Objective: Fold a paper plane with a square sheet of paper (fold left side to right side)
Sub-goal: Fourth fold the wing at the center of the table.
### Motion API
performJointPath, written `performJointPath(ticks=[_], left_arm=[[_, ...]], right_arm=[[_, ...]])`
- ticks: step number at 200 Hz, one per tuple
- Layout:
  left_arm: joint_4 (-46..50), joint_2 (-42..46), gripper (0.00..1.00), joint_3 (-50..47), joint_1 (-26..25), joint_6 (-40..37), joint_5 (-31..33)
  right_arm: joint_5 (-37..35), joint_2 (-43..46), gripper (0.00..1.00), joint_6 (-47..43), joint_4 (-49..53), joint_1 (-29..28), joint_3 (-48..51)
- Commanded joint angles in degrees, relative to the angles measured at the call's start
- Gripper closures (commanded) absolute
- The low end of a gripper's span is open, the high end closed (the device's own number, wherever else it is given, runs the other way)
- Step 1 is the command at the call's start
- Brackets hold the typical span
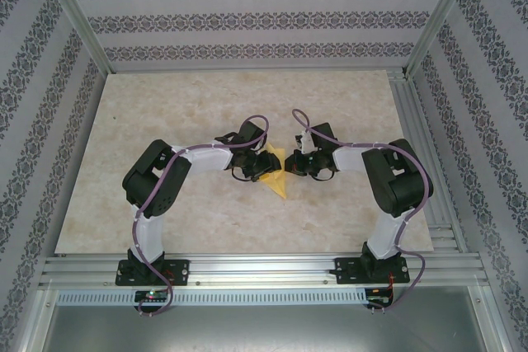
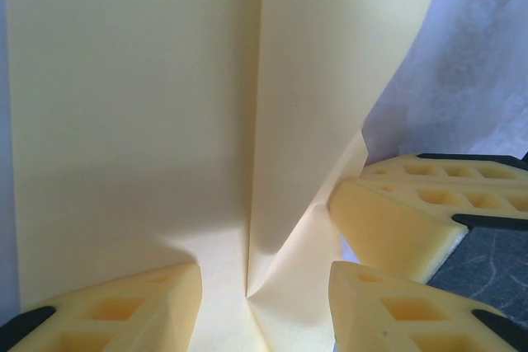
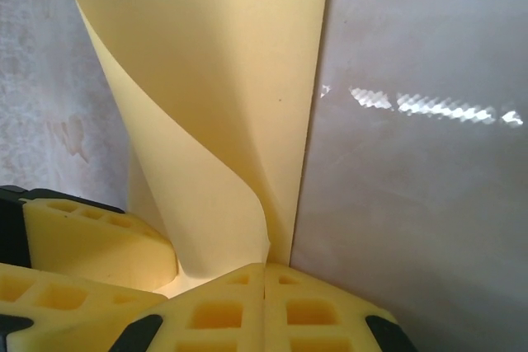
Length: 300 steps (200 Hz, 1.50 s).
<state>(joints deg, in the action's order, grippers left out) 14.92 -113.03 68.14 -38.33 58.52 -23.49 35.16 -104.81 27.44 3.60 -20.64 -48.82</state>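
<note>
A marbled beige surface (image 1: 165, 121) is seen from above, with the left arm (image 1: 157, 191) and the right arm (image 1: 398, 179) bent inward so that their wrists are brought together near its middle. The square sheet of paper (image 1: 279, 179), pale yellow, is found there, between and partly beneath the two wrists. The left gripper (image 2: 266, 282) is held spread, its fingers (image 2: 124, 311) set on either side of a crease running up the sheet. The right gripper (image 3: 265, 271) is pressed together on the lower edge of a flap, which is curled up off the surface just beside the left gripper.
</note>
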Motion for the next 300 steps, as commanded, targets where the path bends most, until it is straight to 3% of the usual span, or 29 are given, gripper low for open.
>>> performJointPath(ticks=[1, 73, 105, 135, 181, 300], left_arm=[[5.2, -3.2, 0.51, -2.8, -1.4, -1.9, 2.2], [7.3, 5.3, 0.51, -1.1, -0.3, -4.1, 1.6], [7.2, 8.1, 0.61, -0.3, 0.0, -4.8, 0.9], [1.2, 5.9, 0.72, -0.8, -0.3, -3.2, -3.8], [-2.8, 1.5, 0.79, 0.9, -0.7, -1.9, -6.2], [-3.8, -4.0, 0.81, 2.9, -0.7, -1.6, -5.5]], right_arm=[[-3.2, -1.7, 0.98, -2.3, 3.6, -0.8, -0.6], [-4.7, -2.4, 0.98, -3.3, 5.2, -0.8, 0.6], [-4.9, -2.0, 0.97, -3.5, 5.2, -1.0, 0.5], [-5.1, -1.8, 0.98, -3.8, 5.5, -1.2, 0.4], [-5.4, -1.8, 0.98, -3.9, 5.7, -1.4, 0.5], [-5.6, -1.7, 0.97, -3.9, 6.3, -1.9, 0.2]])
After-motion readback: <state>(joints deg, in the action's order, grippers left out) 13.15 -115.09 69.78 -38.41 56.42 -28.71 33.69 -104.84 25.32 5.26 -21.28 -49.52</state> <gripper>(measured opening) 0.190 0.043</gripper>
